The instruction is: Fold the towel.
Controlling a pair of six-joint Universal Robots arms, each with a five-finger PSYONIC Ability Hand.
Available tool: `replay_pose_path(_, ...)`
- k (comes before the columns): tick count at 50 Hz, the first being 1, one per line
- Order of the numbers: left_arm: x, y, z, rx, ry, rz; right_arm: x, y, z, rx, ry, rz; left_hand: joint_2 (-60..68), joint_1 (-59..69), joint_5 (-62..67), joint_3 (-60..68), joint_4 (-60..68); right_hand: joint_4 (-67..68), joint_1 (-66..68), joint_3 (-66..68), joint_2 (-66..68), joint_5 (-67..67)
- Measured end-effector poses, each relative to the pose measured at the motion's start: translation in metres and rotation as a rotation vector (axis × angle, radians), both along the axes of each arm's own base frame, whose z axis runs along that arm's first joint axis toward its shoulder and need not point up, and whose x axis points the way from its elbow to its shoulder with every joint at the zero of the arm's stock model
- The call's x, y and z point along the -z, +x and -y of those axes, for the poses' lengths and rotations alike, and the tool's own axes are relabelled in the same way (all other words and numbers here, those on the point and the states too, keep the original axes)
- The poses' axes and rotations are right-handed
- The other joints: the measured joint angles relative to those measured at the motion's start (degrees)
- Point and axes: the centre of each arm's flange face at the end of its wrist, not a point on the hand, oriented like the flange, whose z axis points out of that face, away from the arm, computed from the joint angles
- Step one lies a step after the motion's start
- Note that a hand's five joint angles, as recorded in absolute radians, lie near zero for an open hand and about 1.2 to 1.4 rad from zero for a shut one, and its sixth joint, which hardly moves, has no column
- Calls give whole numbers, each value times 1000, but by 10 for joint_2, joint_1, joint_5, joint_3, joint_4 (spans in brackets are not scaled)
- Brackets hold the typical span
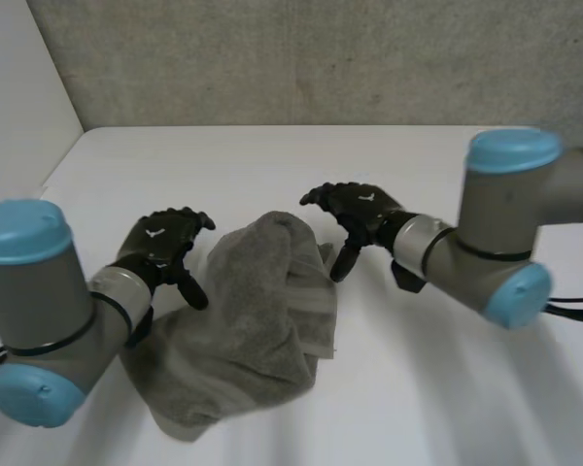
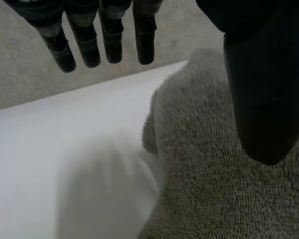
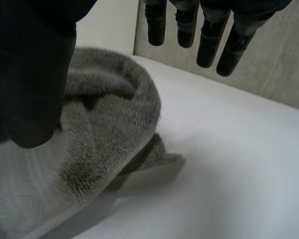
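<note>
Crumpled grey towel on the white surface, grey wall behind. My left hand and right hand flank it, fingers apart from thumbs, gripping nothing.

This looks like a robot lab or test cell. The worktop is plain white and carries a single crumpled grey towel. Behind the worktop stands a rough, speckled grey wall, unfinished like concrete or board. At the worktop's left side a plain white panel closes it in. Two machine arms, grey with light-blue caps, reach over the worktop from its near edge: the left arm and the right arm.
</note>
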Motion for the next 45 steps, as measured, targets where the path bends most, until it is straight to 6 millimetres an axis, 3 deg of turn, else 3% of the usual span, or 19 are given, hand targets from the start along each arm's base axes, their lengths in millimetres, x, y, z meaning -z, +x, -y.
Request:
replay_pose_path(9, 28, -19, 6, 30, 15, 13, 38, 24, 13, 43, 79, 95, 46, 20, 63, 0, 0, 0, 67, 0, 50, 63)
replay_pose_path(12, 33, -22, 8, 25, 20, 19, 46, 29, 14, 42, 101, 116, 175, 149, 178, 0, 0, 0, 226, 0, 217, 228)
replay_pose_path(18, 31, -24, 12, 22, 6, 14, 49, 35, 15, 33, 116, 136, 540, 492, 547, 0, 0, 0, 551, 0, 535, 549)
replay_pose_path(21, 21, -27, 16, 24, -22, 0, 42, 35, 16, 30, 103, 146, 576, 547, 599, 0, 0, 0, 623, 0, 590, 623)
replay_pose_path(24, 0, -31, 25, 27, -86, -31, 15, 35, 21, 26, 40, 179, 576, 558, 600, 0, 0, 0, 628, 0, 590, 630)
replay_pose_path(27, -40, -38, 38, 32, -194, -83, -43, 31, 31, 30, -111, 257, 576, 560, 600, 0, 0, 0, 631, 0, 593, 631)
replay_pose_path(28, -48, -39, 40, 34, -216, -94, -52, 30, 32, 32, -137, 271, 576, 560, 600, 0, 0, 0, 631, 0, 593, 631)
replay_pose_path(29, -71, -41, 44, 40, -271, -120, -84, 24, 35, 38, -220, 313, 576, 560, 600, 0, 0, 0, 631, 0, 593, 631)
replay_pose_path(30, -79, -42, 44, 43, -289, -129, -94, 22, 35, 41, -249, 328, 576, 560, 600, 0, 0, 0, 631, 0, 593, 631)
replay_pose_path(31, -97, -43, 45, 51, -331, -150, -124, 16, 35, 46, -327, 366, 576, 560, 600, 0, 0, 0, 632, 0, 595, 631)
replay_pose_path(35, -162, -43, 37, 97, -465, -215, -200, -9, 22, 59, -528, 459, 576, 563, 602, 0, 0, 0, 640, 0, 607, 643)
replay_pose_path(38, -199, -40, 21, 141, -539, -248, -236, -28, 4, 59, -622, 490, 578, 572, 608, 0, 0, 0, 640, 0, 607, 643)
replay_pose_path(42, -214, -35, 1, 182, -562, -255, -242, -41, -19, 31, -649, 455, 581, 572, 609, 0, 0, 0, 640, 0, 607, 643)
replay_pose_path(45, -199, -31, -13, 210, -517, -236, -222, -48, -37, -10, -620, 374, 581, 572, 609, 0, 0, 0, 640, 0, 607, 643)
